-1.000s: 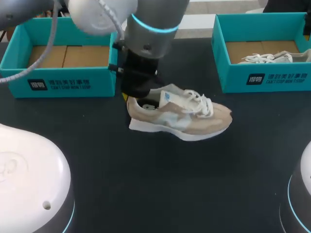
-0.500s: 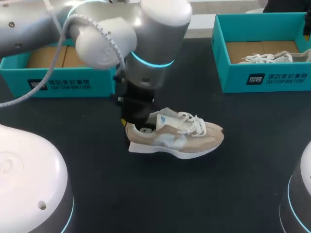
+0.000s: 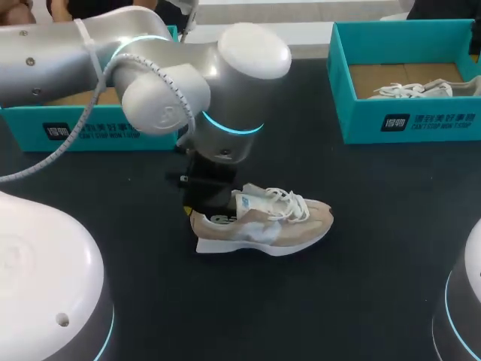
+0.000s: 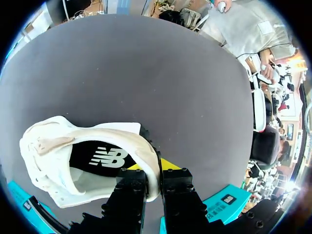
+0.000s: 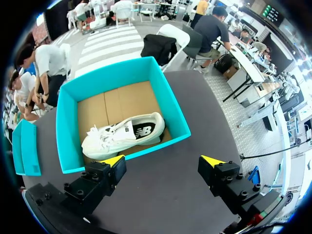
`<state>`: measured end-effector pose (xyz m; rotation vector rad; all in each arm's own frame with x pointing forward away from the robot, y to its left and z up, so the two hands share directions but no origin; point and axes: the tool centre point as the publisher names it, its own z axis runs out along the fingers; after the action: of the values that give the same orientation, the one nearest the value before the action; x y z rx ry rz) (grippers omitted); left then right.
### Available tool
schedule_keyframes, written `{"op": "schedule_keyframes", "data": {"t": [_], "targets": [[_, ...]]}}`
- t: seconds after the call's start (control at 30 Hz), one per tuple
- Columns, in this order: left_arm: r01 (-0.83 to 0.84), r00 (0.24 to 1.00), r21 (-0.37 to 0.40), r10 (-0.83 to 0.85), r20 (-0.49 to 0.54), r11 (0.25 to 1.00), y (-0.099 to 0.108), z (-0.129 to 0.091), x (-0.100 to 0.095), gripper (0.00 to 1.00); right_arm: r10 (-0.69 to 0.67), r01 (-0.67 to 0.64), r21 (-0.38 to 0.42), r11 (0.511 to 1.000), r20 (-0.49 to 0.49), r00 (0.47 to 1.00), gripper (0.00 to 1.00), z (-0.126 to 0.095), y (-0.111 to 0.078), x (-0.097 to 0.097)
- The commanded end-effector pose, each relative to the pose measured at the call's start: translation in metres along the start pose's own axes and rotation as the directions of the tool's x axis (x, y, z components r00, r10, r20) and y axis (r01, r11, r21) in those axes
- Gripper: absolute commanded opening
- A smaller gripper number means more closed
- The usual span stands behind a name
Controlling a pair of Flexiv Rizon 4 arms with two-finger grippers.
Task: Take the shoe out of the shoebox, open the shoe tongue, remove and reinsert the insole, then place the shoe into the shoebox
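Dark table point(image 3: 361, 248), left pincer point(image 4: 155, 168) clamped on shoe point(image 3: 274, 228) heel, right pincer point(image 5: 163, 162) wide open

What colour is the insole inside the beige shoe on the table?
Black with white print; the insole shows best in the left wrist view.

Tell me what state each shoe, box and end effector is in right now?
beige shoe: upright, heel collar pinched by left end effector.
left end effector: shut on beige shoe.
right end effector: open, empty.
left shoebox: open, inside mostly hidden.
right shoebox: open, holding white shoe.
white shoe: lying inside right shoebox.
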<state>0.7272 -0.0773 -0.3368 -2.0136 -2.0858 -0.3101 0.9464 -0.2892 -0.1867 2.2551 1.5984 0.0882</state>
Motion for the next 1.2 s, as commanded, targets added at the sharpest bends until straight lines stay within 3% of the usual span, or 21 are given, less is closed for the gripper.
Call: {"op": "schedule_keyframes", "data": {"t": [0.03, 0.1, 0.13, 0.17, 0.2, 0.23, 0.47, 0.7, 0.83, 1.0, 1.07, 1.1, 1.2], "targets": [[-0.006, 1.000, 0.019, 0.006, -0.014, 1.000, -0.001, 0.005, -0.004, 0.00, 0.000, 0.000, -0.001, 1.000, -0.002, 1.000, 1.00, 0.001, 0.000, 0.000], [-0.019, 1.000, 0.035, 0.019, -0.015, 0.999, -0.003, 0.007, -0.005, 0.00, 0.000, 0.000, -0.001, 1.000, -0.002, 1.000, 1.00, 0.001, 0.000, 0.000], [-0.025, 1.000, 0.037, 0.026, -0.011, 0.999, -0.004, 0.007, -0.006, 0.15, 0.000, 0.000, -0.001, 1.000, -0.002, 1.000, 1.00, 0.001, 0.000, 0.000], [-0.039, 0.999, 0.040, 0.040, -0.015, 0.998, -0.005, 0.007, -0.007, 0.41, 0.000, 0.000, -0.001, 1.000, -0.002, 1.000, 1.00, 0.001, 0.000, 0.000], [-0.039, 0.999, 0.034, 0.040, -0.019, 0.999, -0.006, 0.007, -0.008, 0.81, 0.000, 0.000, -0.001, 1.000, -0.002, 1.000, 1.00, 0.001, 0.000, 0.000], [-0.048, 0.999, 0.034, 0.048, -0.018, 0.998, -0.006, 0.006, -0.008, 1.00, 0.000, 0.000, -0.001, 1.000, -0.002, 1.000, 1.00, 0.001, 0.000, 0.000], [-0.065, 0.998, 0.033, 0.064, 0.010, 0.997, -0.009, -0.005, -0.001, 1.00, 0.000, 0.000, -0.001, 1.000, -0.002, 1.000, 1.00, 0.001, 0.000, 0.000], [-0.012, 0.988, 0.058, 0.002, 0.155, 0.998, -0.015, -0.046, 0.027, 1.00, 0.000, 0.000, -0.001, 1.000, -0.002, 1.000, 1.00, 0.001, 0.000, 0.000], [0.047, 0.967, 0.129, -0.078, 0.243, 0.991, -0.016, -0.064, 0.044, 1.00, 0.000, 0.000, -0.001, 1.000, -0.002, 1.000, 1.00, 0.001, 0.000, 0.000], [0.072, 0.921, 0.287, -0.174, 0.348, 0.955, -0.019, -0.072, 0.071, 1.00, 0.000, 0.000, -0.001, 1.000, -0.002, 1.000, 1.00, 0.001, 0.000, 0.000], [0.025, 0.892, 0.350, -0.179, 0.415, 0.936, -0.020, -0.071, 0.084, 1.00, 0.000, 0.000, -0.001, 1.000, -0.002, 1.000, 1.00, 0.001, 0.000, 0.000], [-0.058, 0.850, 0.411, -0.171, 0.498, 0.910, -0.015, -0.067, 0.092, 1.00, 0.000, 0.000, -0.001, 1.000, -0.002, 1.000, 1.00, 0.001, 0.000, 0.000], [-0.058, 0.850, 0.411, -0.171, 0.498, 0.910, -0.015, -0.067, 0.092, 1.00, 0.000, 0.000, -0.001, 1.000, -0.002, 1.000, 1.00, 0.001, 0.000, 0.000]]}}
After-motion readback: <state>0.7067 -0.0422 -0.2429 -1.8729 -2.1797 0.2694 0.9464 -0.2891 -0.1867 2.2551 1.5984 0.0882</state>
